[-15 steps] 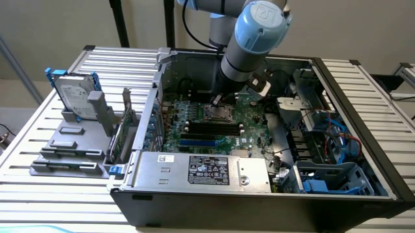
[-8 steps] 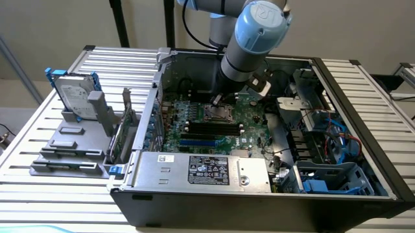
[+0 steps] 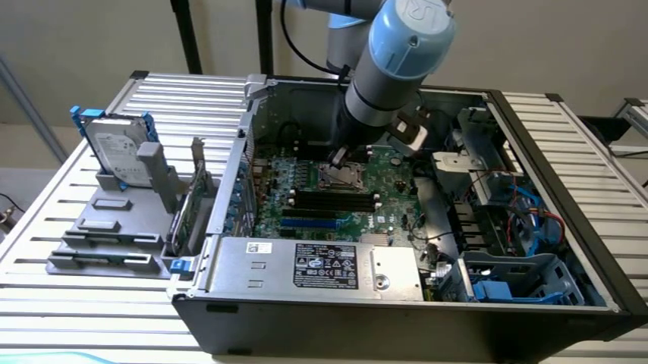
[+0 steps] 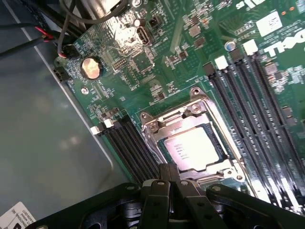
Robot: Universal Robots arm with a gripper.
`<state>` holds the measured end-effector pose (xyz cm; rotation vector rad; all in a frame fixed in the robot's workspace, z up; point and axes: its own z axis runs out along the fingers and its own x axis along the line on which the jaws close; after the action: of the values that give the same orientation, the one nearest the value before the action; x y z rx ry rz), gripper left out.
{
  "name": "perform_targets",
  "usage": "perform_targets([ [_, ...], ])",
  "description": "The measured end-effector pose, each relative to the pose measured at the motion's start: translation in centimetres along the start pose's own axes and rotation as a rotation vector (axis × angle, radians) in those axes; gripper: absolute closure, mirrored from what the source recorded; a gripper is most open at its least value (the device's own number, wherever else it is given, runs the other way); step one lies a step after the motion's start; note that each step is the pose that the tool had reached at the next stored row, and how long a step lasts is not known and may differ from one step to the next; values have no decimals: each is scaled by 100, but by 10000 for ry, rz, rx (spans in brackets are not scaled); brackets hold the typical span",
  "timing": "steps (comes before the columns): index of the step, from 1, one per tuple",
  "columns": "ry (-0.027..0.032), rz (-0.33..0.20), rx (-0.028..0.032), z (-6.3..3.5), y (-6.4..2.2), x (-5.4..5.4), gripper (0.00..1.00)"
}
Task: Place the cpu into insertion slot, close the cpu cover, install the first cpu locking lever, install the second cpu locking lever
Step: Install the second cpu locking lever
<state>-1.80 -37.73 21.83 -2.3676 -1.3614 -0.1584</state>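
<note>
The cpu point(image 4: 193, 145) shows its pale silvery top, lying flat in the insertion slot point(image 3: 344, 177) on the green motherboard point(image 4: 157, 62). The cpu cover point(image 4: 181, 117), a silvery metal frame, lies down around it. My gripper point(image 4: 167, 168) is shut, its black fingers pressed together with nothing visible between them. Its tip stands right at the socket's edge, beside the cover's rim. In the exterior view the arm reaches down into the open computer case, and the gripper point(image 3: 338, 161) hangs just over the socket. Whether the tip touches a locking lever I cannot tell.
Long black memory slots point(image 4: 267, 109) flank the socket on both sides. A coin battery point(image 4: 90, 67) and red-black cables point(image 4: 45, 36) lie further off. The power supply point(image 3: 314, 265), a blue drive cage point(image 3: 517, 280) and the case walls hem the board in. A hard drive point(image 3: 117, 148) stands outside.
</note>
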Motion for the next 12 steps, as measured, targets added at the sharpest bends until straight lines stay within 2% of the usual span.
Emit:
perform_targets([
  [4,-14,1,-14,-86,-1,-64,89],
  [12,-57,-10,-88,-171,-21,-167,89],
])
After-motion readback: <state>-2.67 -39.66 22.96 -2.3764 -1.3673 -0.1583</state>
